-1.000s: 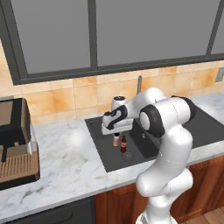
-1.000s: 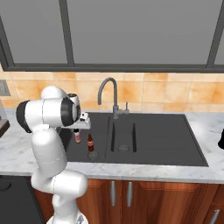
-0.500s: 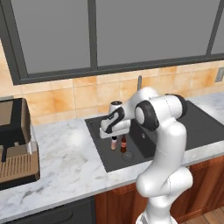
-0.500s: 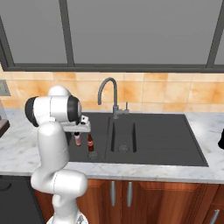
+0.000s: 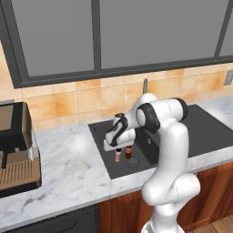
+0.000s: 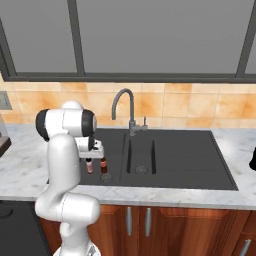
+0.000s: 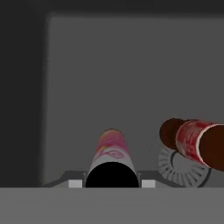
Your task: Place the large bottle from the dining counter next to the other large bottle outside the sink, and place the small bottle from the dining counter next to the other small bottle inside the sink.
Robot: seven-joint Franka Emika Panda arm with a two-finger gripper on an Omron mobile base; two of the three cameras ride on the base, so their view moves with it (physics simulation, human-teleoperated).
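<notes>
A small pink-labelled bottle (image 5: 118, 155) (image 6: 90, 167) stands upright at the left end of the black sink (image 5: 182, 132) (image 6: 190, 160), low over its floor. My gripper (image 5: 117, 146) (image 6: 90, 158) (image 7: 112, 183) is shut on its top from above. In the hand view its black cap and pink label (image 7: 112, 151) sit between my fingertips (image 7: 75, 183). A second small bottle (image 5: 129, 151) (image 6: 103, 165) (image 7: 197, 143), dark brown with a red label, stands just beside it, a small gap apart. No large bottle is clearly in view.
A round drain (image 5: 133, 161) (image 6: 106, 177) (image 7: 181, 168) lies just in front of the two bottles. The grey faucet (image 6: 127, 107) rises behind the sink. A coffee machine (image 5: 16, 145) stands on the marble counter at left. A dark object (image 6: 253, 159) is cut off at the right edge.
The arm has swung slightly left and the gripper has come down with the pink bottle, which is now lower in the sink. The dark bottle has not moved.
</notes>
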